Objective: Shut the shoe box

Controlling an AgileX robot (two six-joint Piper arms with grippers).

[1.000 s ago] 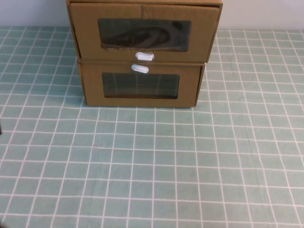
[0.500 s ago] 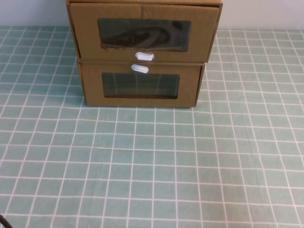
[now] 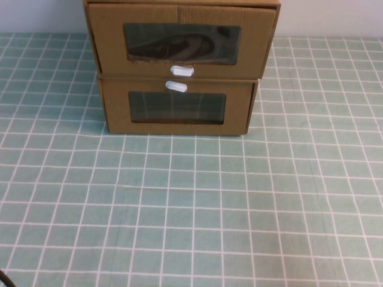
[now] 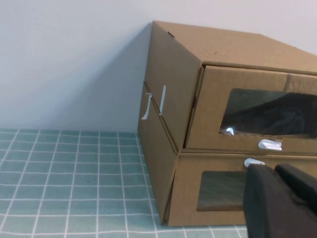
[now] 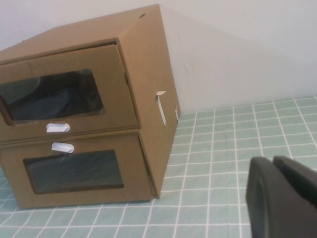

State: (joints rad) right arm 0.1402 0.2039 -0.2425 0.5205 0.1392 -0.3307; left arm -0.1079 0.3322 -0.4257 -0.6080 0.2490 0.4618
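Note:
The shoe box (image 3: 108, 42) is the upper of two stacked brown cardboard boxes at the back of the table. It has a clear window and a white pull tab (image 3: 182, 70) below the window. Its drawer front stands slightly out from its shell in the left wrist view (image 4: 213, 119) and the right wrist view (image 5: 116, 106). My left gripper (image 4: 275, 171) is shut and empty, in front of the lower box. My right gripper (image 5: 272, 161) is shut and empty, over the mat to the right of the boxes. Neither gripper shows in the high view.
The lower box (image 3: 116, 107) is slightly narrower and has its white tab (image 3: 176, 86) above its window. A green mat with a white grid (image 3: 191, 203) covers the table in front. A pale wall (image 4: 74, 64) stands right behind the boxes.
A dark part at the high view's left edge one second ago has gone; only a dark sliver shows at the bottom left corner. The boxes have not moved.

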